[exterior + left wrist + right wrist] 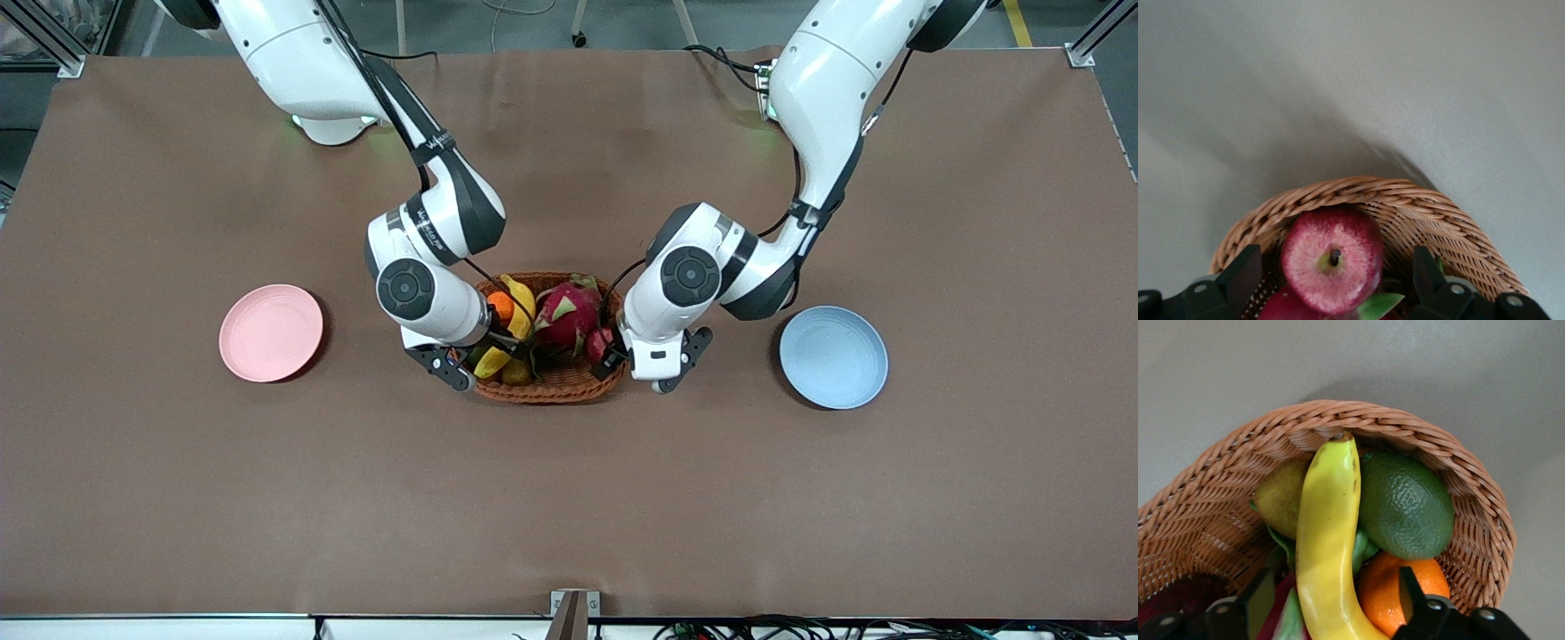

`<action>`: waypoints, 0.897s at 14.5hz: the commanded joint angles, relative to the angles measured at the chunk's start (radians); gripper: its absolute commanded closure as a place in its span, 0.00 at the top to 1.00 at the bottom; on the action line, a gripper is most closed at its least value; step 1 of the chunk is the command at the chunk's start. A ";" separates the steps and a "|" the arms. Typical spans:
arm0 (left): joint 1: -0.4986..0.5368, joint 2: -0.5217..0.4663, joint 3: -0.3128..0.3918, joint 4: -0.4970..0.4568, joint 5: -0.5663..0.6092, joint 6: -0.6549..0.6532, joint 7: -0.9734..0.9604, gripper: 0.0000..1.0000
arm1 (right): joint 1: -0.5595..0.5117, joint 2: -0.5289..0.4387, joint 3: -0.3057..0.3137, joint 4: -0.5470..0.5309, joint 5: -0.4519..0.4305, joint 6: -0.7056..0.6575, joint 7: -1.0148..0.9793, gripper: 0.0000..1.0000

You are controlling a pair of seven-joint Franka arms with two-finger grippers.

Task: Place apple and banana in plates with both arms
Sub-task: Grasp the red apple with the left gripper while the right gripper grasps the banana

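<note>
The banana [1328, 540] lies in the wicker basket [551, 388] at the table's middle, on top of other fruit. My right gripper [1337, 600] is down in the basket and straddles the banana, open, with a gap at each finger. The apple [1331, 260], dark red with a pale speckled top and stem, sits at the basket's end toward the left arm. My left gripper [1335, 277] is open above the apple without touching it. The pink plate [271, 332] lies toward the right arm's end and the blue plate [834, 356] toward the left arm's end, both bare.
Also in the basket are a magenta dragon fruit [567, 313], an orange [1388, 597], a green lime [1405, 503] and a yellowish lemon [1281, 497]. Both arms' grippers hang over the basket's two ends. Bare brown table stretches around the basket and plates.
</note>
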 commanded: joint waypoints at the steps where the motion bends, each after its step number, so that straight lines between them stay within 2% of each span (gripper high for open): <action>1: -0.020 0.026 0.007 0.015 -0.015 0.043 -0.031 1.00 | 0.003 0.011 -0.009 0.019 0.015 -0.002 0.012 0.78; 8: -0.040 0.060 0.008 -0.006 -0.008 0.083 -0.053 1.00 | -0.003 0.030 -0.009 0.026 0.021 -0.003 0.038 0.71; 9: -0.040 0.062 0.008 -0.011 -0.006 0.083 -0.051 0.97 | -0.003 0.031 -0.009 0.026 0.021 -0.003 0.038 0.70; 13: -0.039 0.060 0.008 -0.008 -0.009 0.083 -0.051 0.55 | -0.004 0.047 -0.007 0.045 0.037 -0.002 0.048 0.69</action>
